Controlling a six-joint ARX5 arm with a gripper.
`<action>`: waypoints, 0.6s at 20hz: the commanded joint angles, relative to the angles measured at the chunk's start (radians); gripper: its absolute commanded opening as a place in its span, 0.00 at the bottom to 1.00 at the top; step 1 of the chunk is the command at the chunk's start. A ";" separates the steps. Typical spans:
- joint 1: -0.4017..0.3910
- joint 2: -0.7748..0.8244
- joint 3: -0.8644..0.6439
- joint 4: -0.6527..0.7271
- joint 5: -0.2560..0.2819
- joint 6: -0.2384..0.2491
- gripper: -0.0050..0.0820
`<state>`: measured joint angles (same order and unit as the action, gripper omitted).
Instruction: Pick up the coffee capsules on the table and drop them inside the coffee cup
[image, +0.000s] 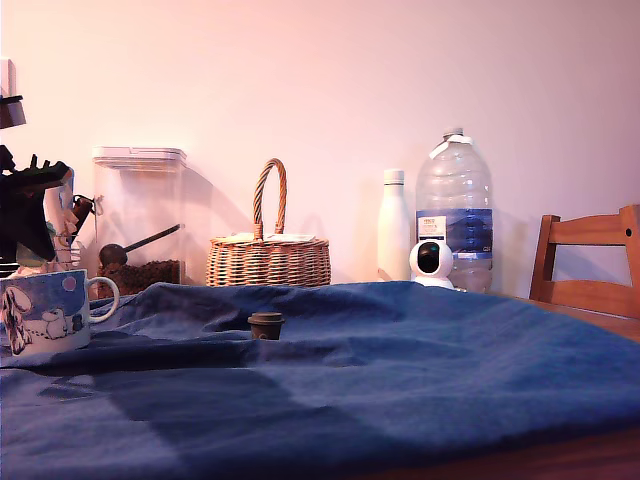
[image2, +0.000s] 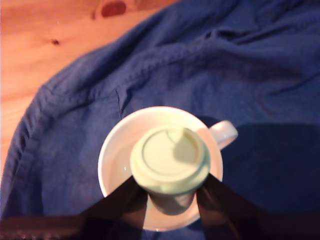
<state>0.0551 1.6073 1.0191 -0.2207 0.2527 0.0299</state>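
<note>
Above the blue and white ceramic mug with the cartoon animal print (image2: 116, 150), held between the dark fingers of the gripper (image2: 170, 197): a pale green tapered coffee capsule (image2: 170, 159), flat rim up, pinched at its narrower body. Directly over the white inside of the mug, by the wrist view, capsule well within the circle of the rim, white loop handle (image2: 223, 132) sticking out to one side. Mug itself at the exterior view's left edge of the rumpled blue cloth (image: 420, 360), close to the wooden table's bare corner (image2: 45, 45); arm (image: 35, 205) only partly in frame above it there, fingers not made out in that view.

Step in hand, by judgement: the drop of the first capsule, carry done, release not yet made. Nothing visible inside the mug beneath the capsule.

Second capsule, dark brown, small and tapered (image: 265, 325), upright on the cloth, well apart from the mug toward the middle of the table.

Next move, likely: jaws apart so the green capsule falls straight in, then up clear of the rim, across to the brown one. Care called for there: soft, folded cloth under a light pod, easily tipped or pushed by a finger landing off centre.
</note>
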 joint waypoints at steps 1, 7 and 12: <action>0.006 0.009 -0.009 0.005 0.001 0.005 0.28; 0.006 0.009 -0.009 0.006 -0.003 0.005 0.37; 0.006 0.009 -0.009 0.009 -0.003 0.005 0.78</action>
<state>0.0551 1.6073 1.0191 -0.2169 0.2523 0.0299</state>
